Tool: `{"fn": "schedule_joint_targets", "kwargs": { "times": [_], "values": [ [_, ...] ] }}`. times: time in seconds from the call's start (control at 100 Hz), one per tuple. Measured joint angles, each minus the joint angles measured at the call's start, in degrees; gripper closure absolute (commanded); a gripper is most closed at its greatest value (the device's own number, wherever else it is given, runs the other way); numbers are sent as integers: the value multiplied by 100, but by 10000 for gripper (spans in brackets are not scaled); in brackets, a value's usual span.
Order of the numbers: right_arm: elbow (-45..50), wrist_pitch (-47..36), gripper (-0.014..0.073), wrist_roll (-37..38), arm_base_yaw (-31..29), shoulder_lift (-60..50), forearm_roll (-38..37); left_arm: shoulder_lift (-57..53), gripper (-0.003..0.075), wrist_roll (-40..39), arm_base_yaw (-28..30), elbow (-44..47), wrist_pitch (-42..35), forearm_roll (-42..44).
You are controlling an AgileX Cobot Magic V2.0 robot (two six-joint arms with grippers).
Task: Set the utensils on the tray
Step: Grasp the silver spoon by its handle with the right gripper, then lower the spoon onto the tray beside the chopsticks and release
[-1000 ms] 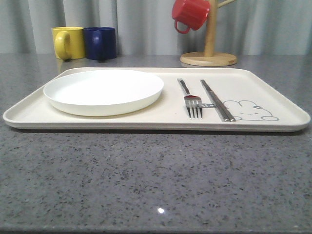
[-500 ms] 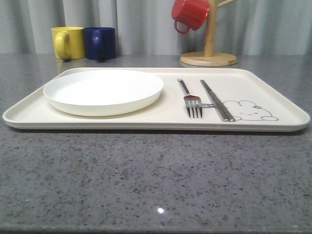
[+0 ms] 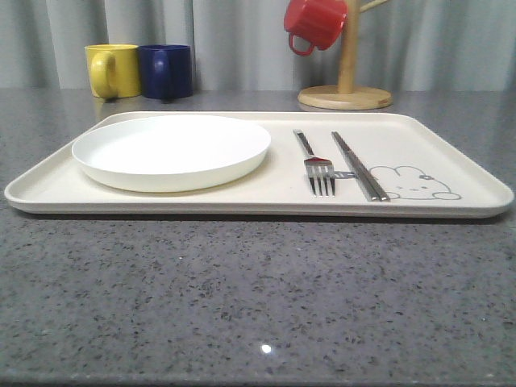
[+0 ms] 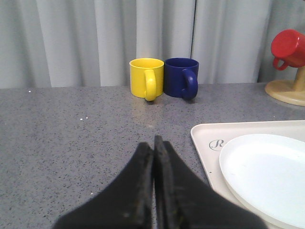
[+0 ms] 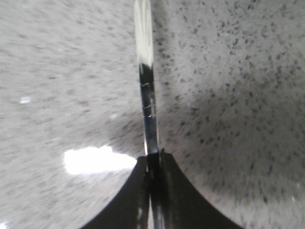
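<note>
The cream tray lies across the grey stone table. On its right half a silver fork and a pair of chopsticks lie side by side, just left of the rabbit drawing. My left gripper is shut with nothing in it, well above the table beside the tray's corner. My right gripper is shut on the slim shiny handle of a metal utensil, held over the bare speckled table. The utensil's far end is blurred, so I cannot tell which utensil it is.
A white plate takes up the tray's left half. A yellow mug and a blue mug stand at the back left. At the back right a red mug hangs on a wooden stand.
</note>
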Motion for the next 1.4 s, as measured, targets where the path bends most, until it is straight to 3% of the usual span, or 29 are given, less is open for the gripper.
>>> {"fn": "schedule_joint_targets", "kwargs": {
  "times": [0.25,0.74,1.16,1.4],
  "values": [
    [0,337,648,557,546,-799,9,0,738,0,0,0,0,0],
    [-10,-313,648,2408,3011,-795,-746,0,738,0,0,0,0,0],
    [-10,-548,645,2758,3253,106,-827,0,738,0,0,0,0,0],
    [-10,-570,496,2780,3253,164,-829,0,738,0,0,0,0,0]
  ]
}}
